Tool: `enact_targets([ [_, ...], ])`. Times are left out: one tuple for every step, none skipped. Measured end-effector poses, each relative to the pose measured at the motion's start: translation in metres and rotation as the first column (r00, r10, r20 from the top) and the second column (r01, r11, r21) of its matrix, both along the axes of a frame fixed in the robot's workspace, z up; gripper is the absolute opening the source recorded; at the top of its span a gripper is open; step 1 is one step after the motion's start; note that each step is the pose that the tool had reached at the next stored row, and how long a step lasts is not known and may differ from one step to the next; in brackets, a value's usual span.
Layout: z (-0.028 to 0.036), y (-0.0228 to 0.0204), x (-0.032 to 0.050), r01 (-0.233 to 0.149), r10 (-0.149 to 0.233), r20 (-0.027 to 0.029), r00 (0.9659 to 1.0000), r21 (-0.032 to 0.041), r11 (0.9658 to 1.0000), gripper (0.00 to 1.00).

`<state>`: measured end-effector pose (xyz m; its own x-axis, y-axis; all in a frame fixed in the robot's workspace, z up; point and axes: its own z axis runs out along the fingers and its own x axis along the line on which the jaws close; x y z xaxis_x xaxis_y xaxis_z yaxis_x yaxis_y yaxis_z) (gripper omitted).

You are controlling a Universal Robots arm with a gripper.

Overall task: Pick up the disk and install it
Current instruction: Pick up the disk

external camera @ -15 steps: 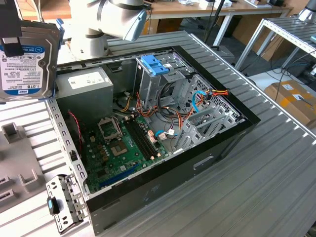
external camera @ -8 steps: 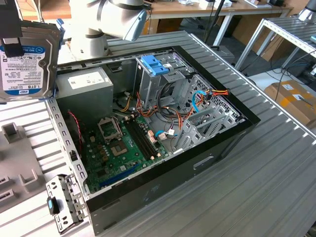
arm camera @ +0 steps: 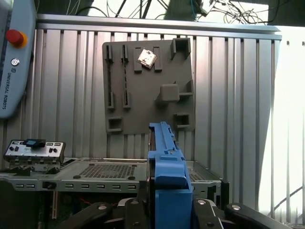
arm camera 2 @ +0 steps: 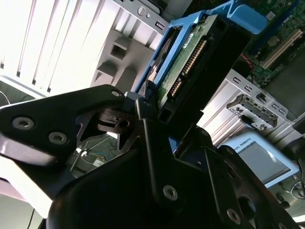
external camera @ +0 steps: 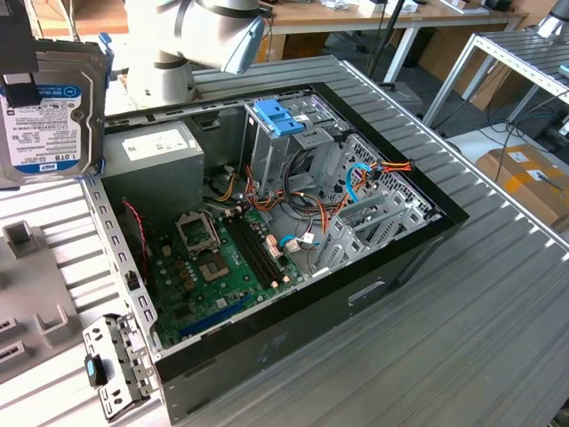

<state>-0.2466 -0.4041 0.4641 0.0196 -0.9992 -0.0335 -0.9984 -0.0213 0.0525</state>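
one tool (arm camera: 167, 206) clamped on the disk (external camera: 44, 107), holding it raised on edge beside the open computer case (external camera: 338, 302).

Disk (external camera: 52, 120), at ten o'clock in the exterior view: dark body with a white label and bright blue rails; its underside is a green circuit board in the second wrist view. Claw (arm camera 2: 145, 107): matte black. Motherboard (external camera: 213, 267): green. Power supply (external camera: 151, 160): grey. Surface (external camera: 498, 311): ribbed silver-grey.

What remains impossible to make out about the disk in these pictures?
Exterior view: the disk is cut off by the picture's left edge.
Second wrist view: the end effector hides its gripped end.
First wrist view: it is seen edge-on, so its flat faces are hidden.
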Motion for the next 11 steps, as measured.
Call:
enact_targets([
  [-0.0005, 0.0000, -0.0006, 0.000, 0.000, 0.0000, 1.0000, 0.0000, 1.0000, 0.37],
  [-0.0012, 0.0000, -0.0011, 0.000, 0.000, 0.0005, 1.0000, 0.0004, 1.0000, 0.37],
  [-0.0024, 0.0000, -0.0027, 0.000, 0.000, 0.0000, 1.0000, 0.0000, 1.0000, 0.37],
  [-0.0031, 0.0000, -0.0037, 0.000, 0.000, -0.0002, 1.0000, -0.0001, 1.0000, 0.37],
  [-0.0035, 0.0000, -0.0044, 0.000, 0.000, -0.0003, 1.0000, -0.0002, 1.0000, 0.37],
  [-0.0040, 0.0000, -0.0050, 0.000, 0.000, -0.0001, 1.0000, -0.0001, 1.0000, 0.37],
  [-0.0045, 0.0000, -0.0057, 0.000, 0.000, -0.0001, 1.0000, 0.0000, 1.0000, 0.37],
  [-0.0048, 0.0000, -0.0064, 0.000, 0.000, -0.0001, 1.0000, 0.0000, 1.0000, 0.37],
  [-0.0052, 0.0000, -0.0078, 0.000, 0.000, 0.0001, 1.0000, 0.0001, 1.0000, 0.37],
  [-0.0056, 0.0000, -0.0100, 0.000, 0.000, 0.0003, 1.0000, 0.0002, 1.0000, 0.37],
  [-0.0057, 0.0000, -0.0121, 0.000, 0.000, 0.0002, 1.0000, 0.0002, 1.0000, 0.37],
])
